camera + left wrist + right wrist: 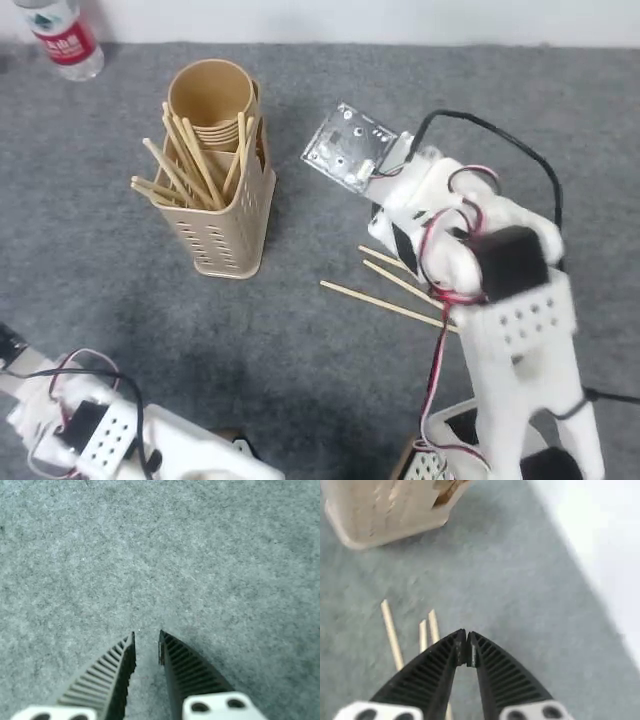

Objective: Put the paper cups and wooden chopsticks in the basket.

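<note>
Right claw closed, empty, just beside three loose chopsticks, likely lining up a pick; left claw narrow, empty.

A beige basket stands left of centre on the grey mat, with stacked paper cups and a bundle of chopsticks inside. To its right lie three loose chopsticks — their right ends run under the right arm.
</note>
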Motion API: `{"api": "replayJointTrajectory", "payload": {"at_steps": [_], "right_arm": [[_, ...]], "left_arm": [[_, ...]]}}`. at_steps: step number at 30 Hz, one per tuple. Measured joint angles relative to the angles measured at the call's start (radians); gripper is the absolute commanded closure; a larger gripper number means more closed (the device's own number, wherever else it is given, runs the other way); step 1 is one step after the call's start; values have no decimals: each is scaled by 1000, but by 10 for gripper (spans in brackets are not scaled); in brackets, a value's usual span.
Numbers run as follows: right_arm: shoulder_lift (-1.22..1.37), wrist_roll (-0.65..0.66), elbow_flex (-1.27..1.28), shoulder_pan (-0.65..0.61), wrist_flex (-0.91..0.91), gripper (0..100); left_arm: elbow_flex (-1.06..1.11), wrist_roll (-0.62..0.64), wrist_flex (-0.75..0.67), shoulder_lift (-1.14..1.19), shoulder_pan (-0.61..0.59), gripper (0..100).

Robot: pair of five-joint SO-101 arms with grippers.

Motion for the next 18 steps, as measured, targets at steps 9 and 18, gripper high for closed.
{"api": "replayJointTrajectory", "payload": {"at_steps": [9,18], "right_arm": [[226,164,468,141,-298,774],[551,195,499,213,-486,742]], "left_arm": [[0,0,0,0,0,930],[0,0,0,0,0,930]]}}
